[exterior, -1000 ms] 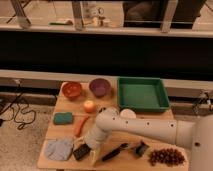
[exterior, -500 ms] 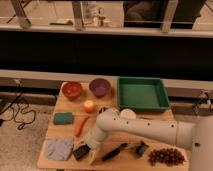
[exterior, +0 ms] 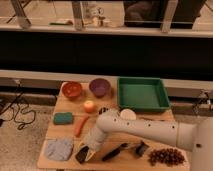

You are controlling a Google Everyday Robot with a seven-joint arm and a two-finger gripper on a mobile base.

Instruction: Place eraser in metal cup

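The gripper [exterior: 86, 151] is low at the near edge of the table [exterior: 131, 159], left of centre, set over a flat black block that I take to be the eraser [exterior: 81, 155]. Its fingers are closing on the block.

Just left lies a grey cloth [exterior: 59, 149], and just right a slim black-handled tool [exterior: 115, 152]. A dark heap of grapes [exterior: 167, 157] sits further right.

To do this step well, the grip should sit square across the eraser's narrow side, and the lift should go straight up so neither neighbour gets dragged.

Further back are a carrot [exterior: 80, 125] and a teal sponge [exterior: 63, 118].

The white arm [exterior: 145, 129] crosses mid-table, hiding much there. A small dark-mouthed object by its far edge may be the metal cup [exterior: 103, 110], partly covered; I cannot be sure.

At the far side stand an orange bowl [exterior: 72, 89], a purple bowl [exterior: 99, 87] and a green tray [exterior: 143, 94].
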